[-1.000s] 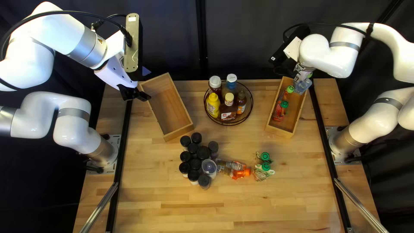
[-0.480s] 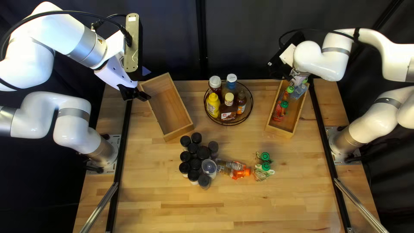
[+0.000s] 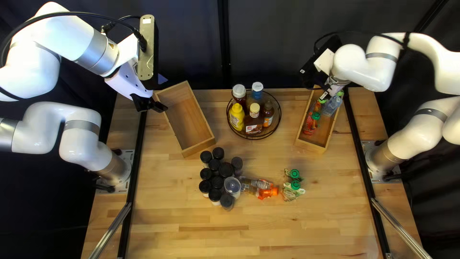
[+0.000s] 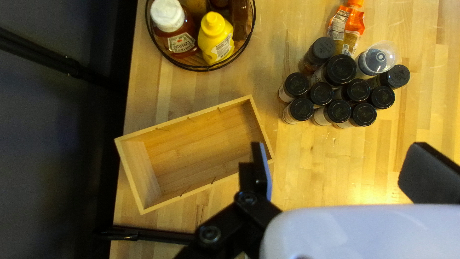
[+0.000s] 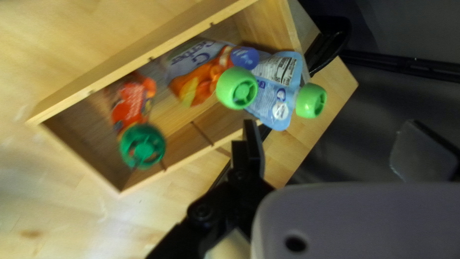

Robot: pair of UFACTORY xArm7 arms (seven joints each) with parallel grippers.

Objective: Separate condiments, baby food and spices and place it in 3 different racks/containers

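Where the right hand (image 5: 333, 144) is: by the far end of the right box (image 3: 310, 145), spread open, gripping nothing.
Blue pouch (image 5: 275, 74): in that box's far end, cap up and leaning toward the rim; it may tip out.
Step in hand: probably settling baby food. Lift clear of pouch and rim, then nudge the cap inward if it slumps.
Loose pouches: two green-capped pouches (image 3: 290, 193) near right, an orange pouch (image 3: 264, 193) lying just beside the spice jars (image 3: 217, 182). Best pinched squarely below the cap and released low.
Rack (image 3: 254, 138): far middle, holding the condiments (image 3: 236, 116).
Left hand (image 4: 342, 168): open, by the left box (image 3: 199, 147), which likely suits the spices.
Labels: printed ones show on the blue pouch, orange pouch and yellow bottle (image 4: 215, 41); wording left unread.
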